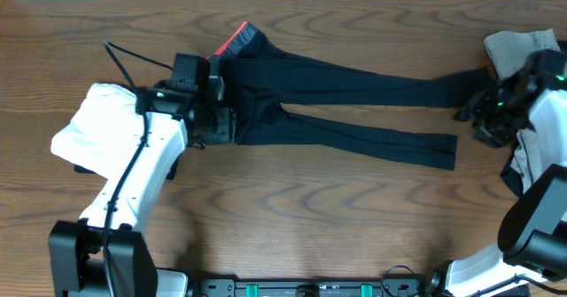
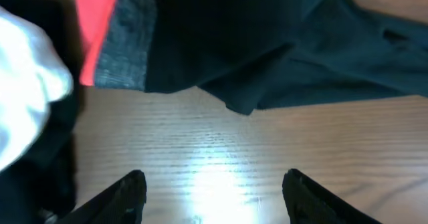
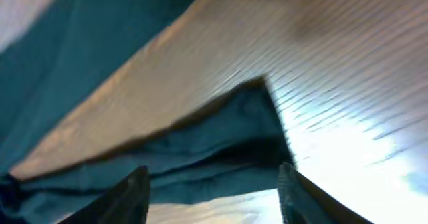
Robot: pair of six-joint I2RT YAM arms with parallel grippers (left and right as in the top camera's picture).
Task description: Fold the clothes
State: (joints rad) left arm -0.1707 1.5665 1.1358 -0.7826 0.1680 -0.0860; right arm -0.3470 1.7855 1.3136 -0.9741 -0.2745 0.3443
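Note:
The black pants [image 1: 354, 93] lie spread across the table with the legs running right. Their coral-red and grey waistband [image 1: 237, 38] is at the upper left. My left gripper [image 1: 221, 124] is open at the waist's near edge. In the left wrist view its jaws [image 2: 214, 184] are over bare wood, with the pants [image 2: 267, 43] and waistband [image 2: 100, 37] just ahead. My right gripper [image 1: 469, 113] is open at the end of the lower leg. In the right wrist view its jaws [image 3: 212, 180] straddle the leg's cuff [image 3: 221, 150] without closing on it.
A white garment [image 1: 93, 124] lies heaped at the left under my left arm and also shows in the left wrist view [image 2: 27, 97]. A beige garment [image 1: 518, 49] and a white one [image 1: 545, 124] lie at the right edge. Bare wood fills the front of the table [image 1: 337, 217].

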